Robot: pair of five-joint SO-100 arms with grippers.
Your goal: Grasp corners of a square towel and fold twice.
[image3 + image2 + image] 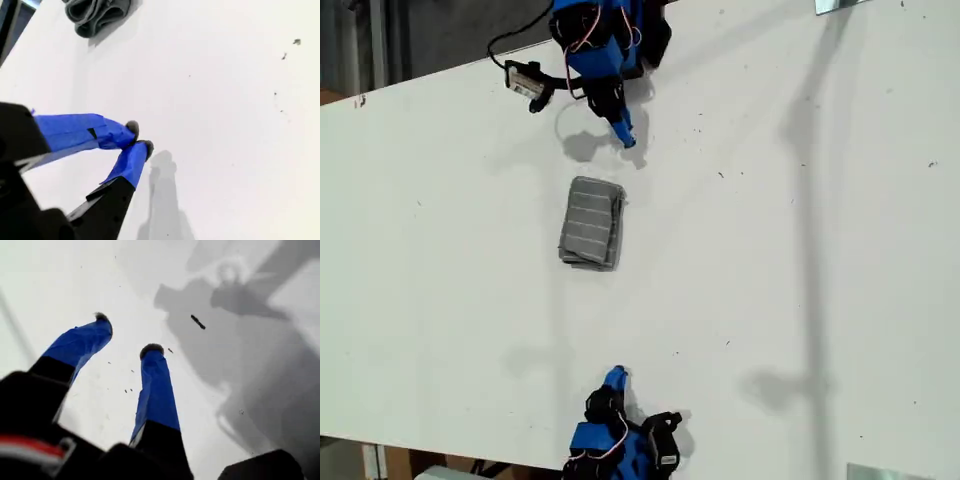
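The towel (591, 223) lies folded into a small grey striped packet mid-table, between the two arms; its layered edge (97, 15) also shows in the second wrist view. Its corners are tucked into the folds, so I cannot tell them apart. My first gripper (127, 333) is open over bare table with nothing between its blue-taped fingers; in the exterior view it is the upper gripper (625, 135), just short of the towel. My second gripper (139, 136) is shut on nothing; it is the lower gripper (615, 378), well back from the towel.
The white table (800, 260) carries small dark specks (197, 321) and arm shadows. Metal plates sit at the exterior view's upper right (840, 5) and lower right (885, 472) edges. The table's edge (420, 80) runs diagonally across the exterior view's upper left.
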